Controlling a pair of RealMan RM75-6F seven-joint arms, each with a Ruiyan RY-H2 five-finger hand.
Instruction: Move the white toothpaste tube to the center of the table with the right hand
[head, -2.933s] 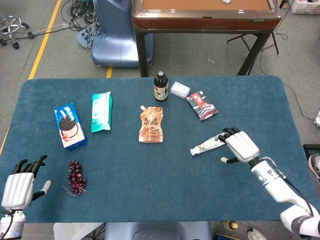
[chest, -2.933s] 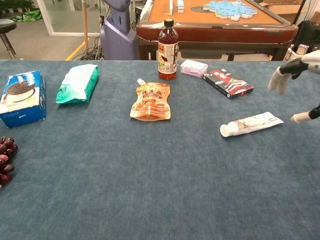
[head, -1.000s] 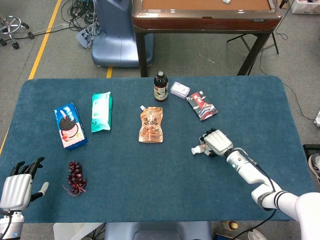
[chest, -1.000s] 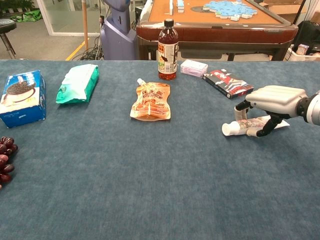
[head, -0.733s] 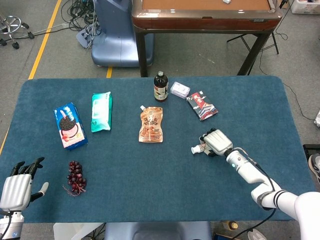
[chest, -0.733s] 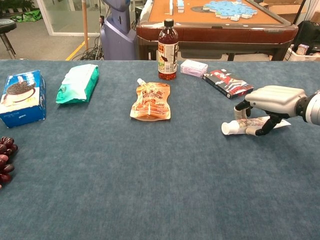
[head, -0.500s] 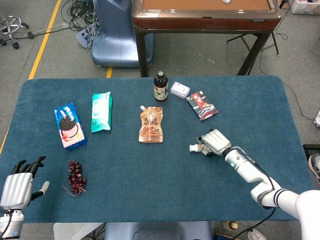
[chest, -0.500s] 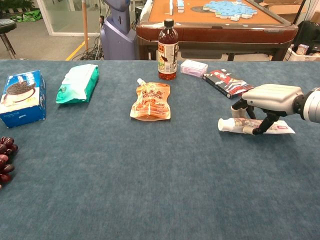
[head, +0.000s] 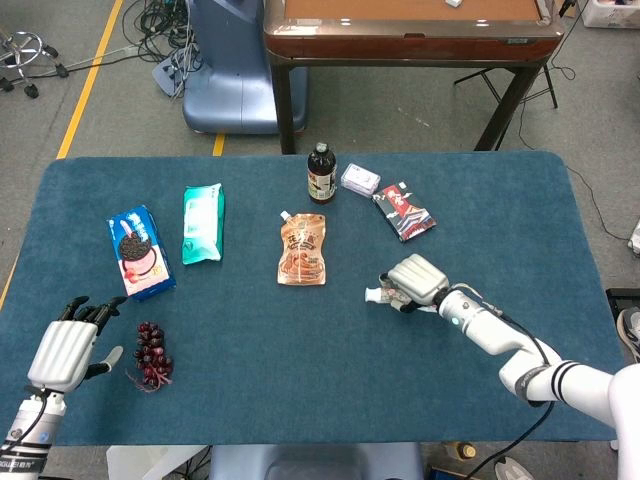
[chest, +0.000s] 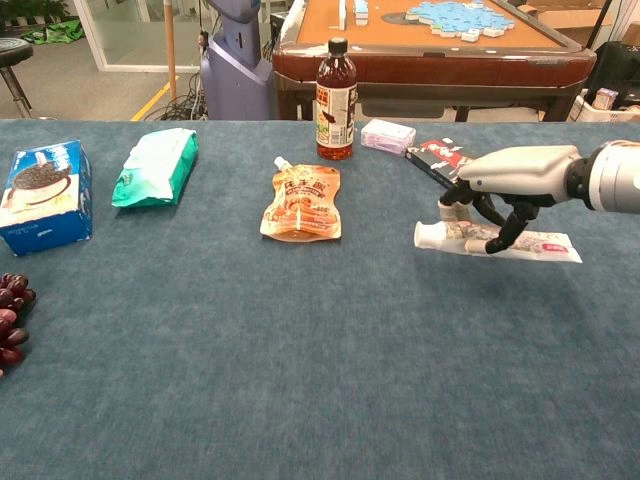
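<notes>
The white toothpaste tube (chest: 545, 243) lies nearly level, cap pointing left, a little right of the table's middle. My right hand (chest: 510, 180) grips it from above near the cap end, fingers curled round it. In the head view only the cap end of the tube (head: 375, 294) sticks out left of the right hand (head: 415, 279). I cannot tell whether the tube touches the cloth. At the table's near left corner my left hand (head: 68, 351) hovers with fingers apart, holding nothing.
An orange pouch (head: 303, 250) lies left of the tube, with a dark bottle (head: 321, 173), a small white pack (head: 360, 179) and a red-black box (head: 404, 211) behind. Further left are a green pack (head: 203, 222), a cookie box (head: 138, 252) and grapes (head: 152, 353).
My right hand came down on the tube, closed on it and has carried it leftward toward the table's middle. The left hand has shifted slightly forward and right.
</notes>
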